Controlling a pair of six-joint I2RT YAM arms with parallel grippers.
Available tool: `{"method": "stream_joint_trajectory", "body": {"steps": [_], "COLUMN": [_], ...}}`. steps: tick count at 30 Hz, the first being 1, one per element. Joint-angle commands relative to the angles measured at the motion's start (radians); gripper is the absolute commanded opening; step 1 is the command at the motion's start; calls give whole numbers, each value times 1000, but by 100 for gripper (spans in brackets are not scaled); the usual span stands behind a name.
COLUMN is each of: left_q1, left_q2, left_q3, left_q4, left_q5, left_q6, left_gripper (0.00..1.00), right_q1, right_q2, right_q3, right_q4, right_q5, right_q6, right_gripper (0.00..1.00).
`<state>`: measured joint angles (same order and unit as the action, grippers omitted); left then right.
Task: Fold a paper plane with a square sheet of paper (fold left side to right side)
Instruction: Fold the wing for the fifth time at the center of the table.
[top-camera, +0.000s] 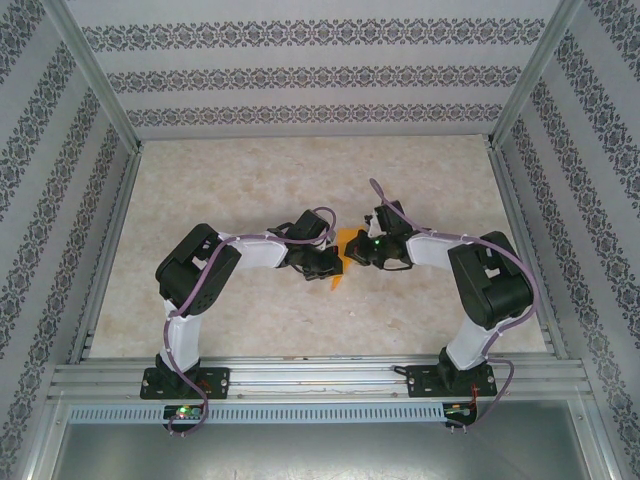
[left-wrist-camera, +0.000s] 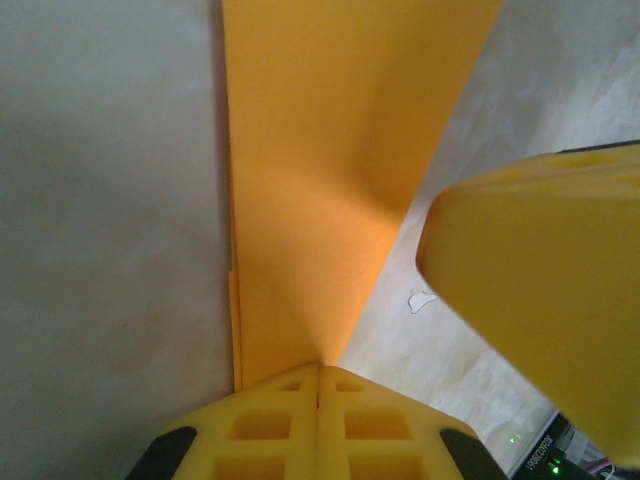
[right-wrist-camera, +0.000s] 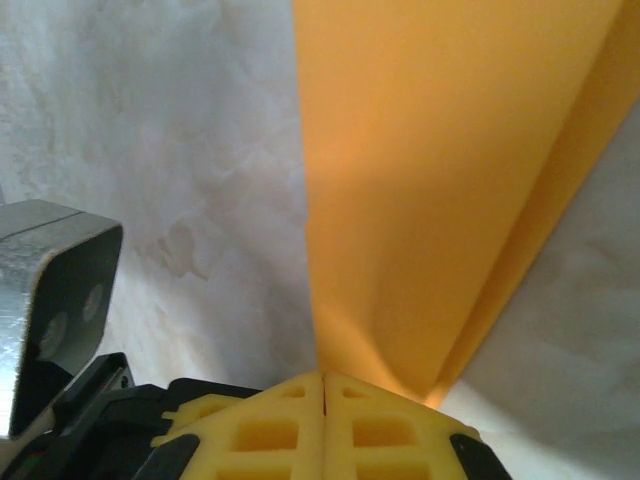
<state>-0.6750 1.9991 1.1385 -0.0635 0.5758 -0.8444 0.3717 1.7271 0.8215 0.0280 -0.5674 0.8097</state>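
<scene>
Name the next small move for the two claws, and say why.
Probably lower both claws together and lay the orange paper flat on the table. The left claw and right claw are each shut on it from opposite sides. It looks folded into layers and seems to be held just off the surface.

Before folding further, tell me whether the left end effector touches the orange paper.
Touching. Left wrist view: the orange paper runs into the shut seam of the left end effector, pinched there.
</scene>
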Motion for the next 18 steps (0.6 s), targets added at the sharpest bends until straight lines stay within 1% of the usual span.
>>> {"method": "stream_joint_trajectory", "body": {"steps": [1, 8, 12, 18], "left_q1": [-14, -14, -14, -11], "left_q2": [67, 66, 63, 10], "left_q3": [-56, -54, -52, -9], "left_q4": [-176, -174, -165, -176], "left_q5": [-66, -63, -53, -44], "left_q6": [8, 8, 8, 15], "left_gripper": [0, 0, 0, 1], "right_q1": [17, 32, 31, 26], "right_q2": [22, 75, 113, 159], "right_q3": [-11, -15, -15, -31], "right_q4": [53, 49, 8, -30], "right_q5": [-11, -1, 25, 33], "right_q6": [41, 49, 30, 7], "right_gripper": [0, 0, 0, 0]}}
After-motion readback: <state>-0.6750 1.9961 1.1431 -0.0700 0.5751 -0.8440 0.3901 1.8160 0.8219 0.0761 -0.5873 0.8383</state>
